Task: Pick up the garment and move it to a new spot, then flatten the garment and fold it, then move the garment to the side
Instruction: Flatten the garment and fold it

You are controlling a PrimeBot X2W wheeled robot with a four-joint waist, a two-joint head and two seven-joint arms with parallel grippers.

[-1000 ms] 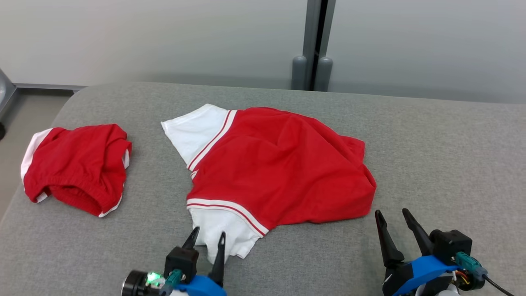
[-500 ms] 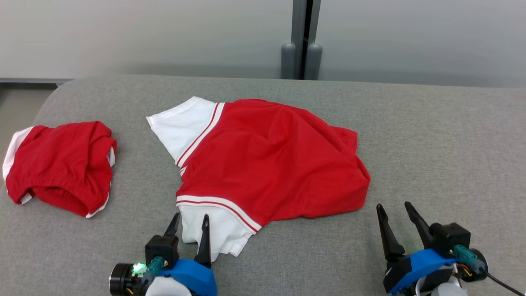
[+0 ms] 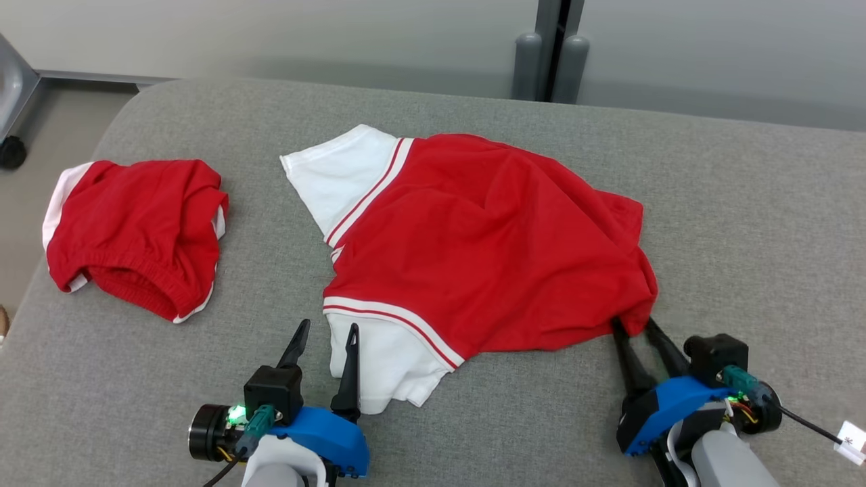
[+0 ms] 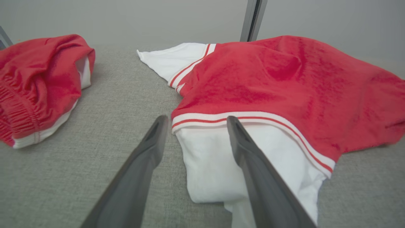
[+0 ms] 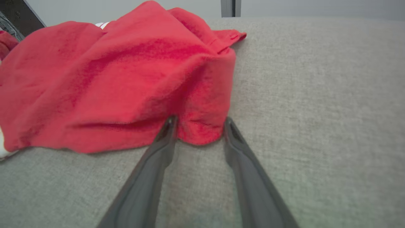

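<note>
Shirt [image 3: 487, 237] rumpled; left gripper [image 3: 329, 326] jaws open astride white sleeve [image 3: 379, 368]; right gripper [image 3: 632, 326] jaws closing, flanking and touching red corner.

Soft, even light falls from above in all three views, bright and with no hard glare. The head view is sharp from edge to edge. There the garment [image 3: 487, 237] throws only a thin, faint shadow along its lower edge onto the grey surface [image 3: 744, 203], and a broad dim band lies at the foot of the wall [image 3: 270, 34] near the top. A small green light [image 3: 237, 414] glows at lower left. Both wrist views bend outward at the borders, and the dark fingers [image 4: 136, 177] at the bottom edge look stretched and soft. In the right wrist view the garment is smeared, its weave lost, and the lower frame is hazy.
</note>
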